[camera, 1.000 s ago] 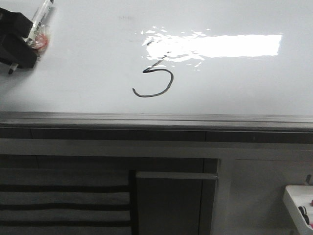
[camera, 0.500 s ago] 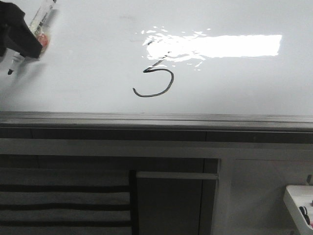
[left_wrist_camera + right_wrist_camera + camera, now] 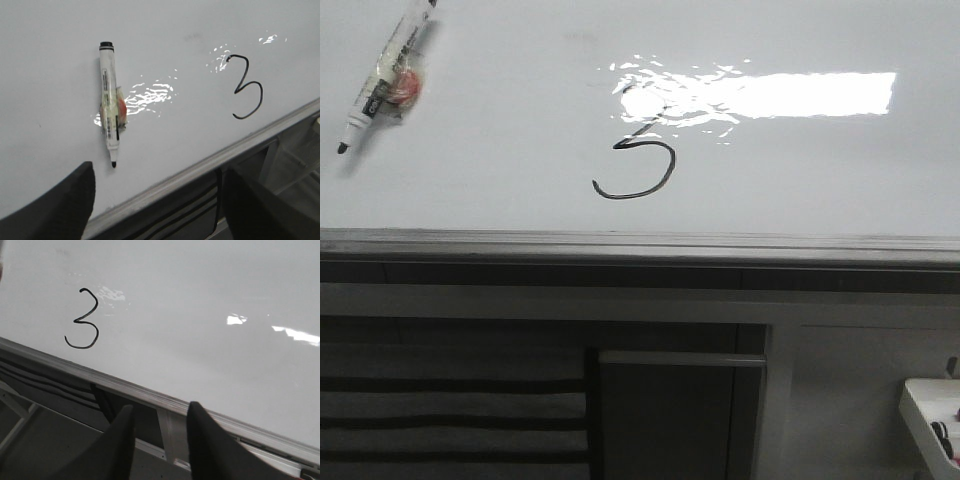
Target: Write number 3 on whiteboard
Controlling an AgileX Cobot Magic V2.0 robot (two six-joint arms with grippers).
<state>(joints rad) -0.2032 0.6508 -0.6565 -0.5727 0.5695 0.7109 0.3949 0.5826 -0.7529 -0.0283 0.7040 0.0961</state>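
Observation:
The whiteboard (image 3: 820,170) lies flat, with a bright glare and a grey metal rim (image 3: 640,243) along its near edge. The number 3 (image 3: 638,165) is drawn in thin black stroke just below the glare; it also shows in the left wrist view (image 3: 247,87) and the right wrist view (image 3: 82,320). A white marker (image 3: 382,78) with a black tip lies loose on the board at far left, also in the left wrist view (image 3: 110,117). My left gripper (image 3: 160,200) is open and empty, back from the marker near the rim. My right gripper (image 3: 160,412) is open and empty, over the rim.
Below the rim is a grey cabinet front (image 3: 680,410) with dark slats (image 3: 450,420) at left. A white tray (image 3: 930,415) with small dark items sits at the bottom right corner. Neither arm shows in the front view.
The left gripper has let go of the marker and drawn back out of the front view to the left. The marker now lies on the board.

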